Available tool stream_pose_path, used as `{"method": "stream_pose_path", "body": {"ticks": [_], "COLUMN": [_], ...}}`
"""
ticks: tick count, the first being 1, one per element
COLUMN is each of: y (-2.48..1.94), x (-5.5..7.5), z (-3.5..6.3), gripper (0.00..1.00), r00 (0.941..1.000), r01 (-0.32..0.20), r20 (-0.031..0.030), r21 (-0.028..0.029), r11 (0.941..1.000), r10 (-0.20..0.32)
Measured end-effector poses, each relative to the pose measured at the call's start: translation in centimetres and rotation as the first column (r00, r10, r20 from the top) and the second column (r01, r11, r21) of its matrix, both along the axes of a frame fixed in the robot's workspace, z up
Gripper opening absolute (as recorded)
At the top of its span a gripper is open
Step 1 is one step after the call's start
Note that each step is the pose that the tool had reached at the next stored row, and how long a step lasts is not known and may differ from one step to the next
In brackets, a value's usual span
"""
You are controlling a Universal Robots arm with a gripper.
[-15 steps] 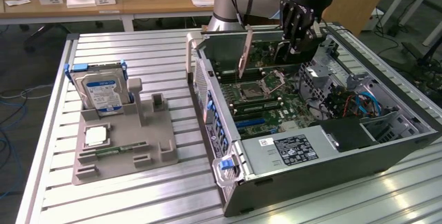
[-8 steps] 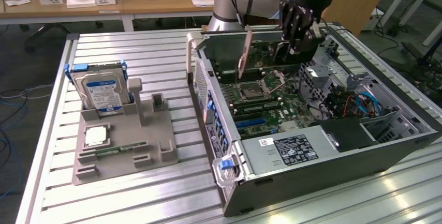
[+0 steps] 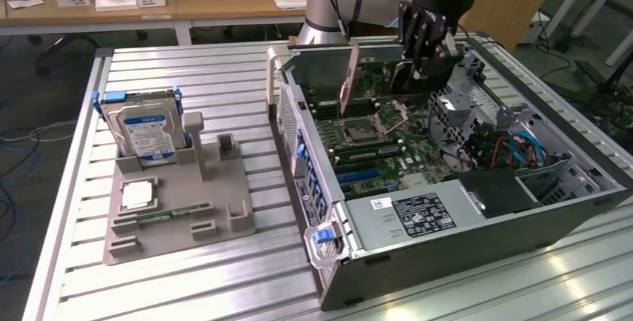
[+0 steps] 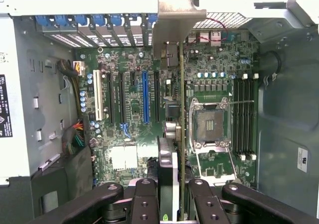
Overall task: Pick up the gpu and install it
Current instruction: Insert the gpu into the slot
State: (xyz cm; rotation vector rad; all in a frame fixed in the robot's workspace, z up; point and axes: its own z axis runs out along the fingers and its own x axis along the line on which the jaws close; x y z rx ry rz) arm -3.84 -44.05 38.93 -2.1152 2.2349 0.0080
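My gripper (image 3: 419, 61) is shut on the gpu (image 3: 350, 76), a thin dark card held on edge over the open computer case (image 3: 465, 254). Its silvery bracket end points toward the case's rear wall. In the wrist view the gpu (image 4: 180, 114) appears edge-on, running up from between my black fingers (image 4: 144, 199) to its metal bracket (image 4: 175, 30). The card hangs above the motherboard (image 4: 129, 109), next to the row of expansion slots and the blue slot (image 4: 145, 97). Whether its lower edge touches a slot cannot be told.
The CPU socket (image 4: 209, 124) and memory slots (image 4: 244, 114) lie beside the card. Case walls close in on all sides. On the exterior view's left, a grey fixture (image 3: 178, 210) holds a silver hard drive (image 3: 147, 132) in a blue frame, a processor (image 3: 136, 195) and a green memory stick (image 3: 176, 213).
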Motion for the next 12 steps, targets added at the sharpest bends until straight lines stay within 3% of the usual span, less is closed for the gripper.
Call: {"method": "stream_pose_path", "body": {"ticks": [8, 12], "y": [-0.14, -0.14], "x": [0.0, 0.0], "z": [-0.41, -1.11], "gripper": [0.28, 0.28], "r00": [1.0000, 1.0000], "r01": [0.000, 0.000], "r20": [-0.0002, -0.0006], "r21": [0.0000, 0.0000], "r11": [1.0000, 1.0000], "r10": [0.000, 0.000]}}
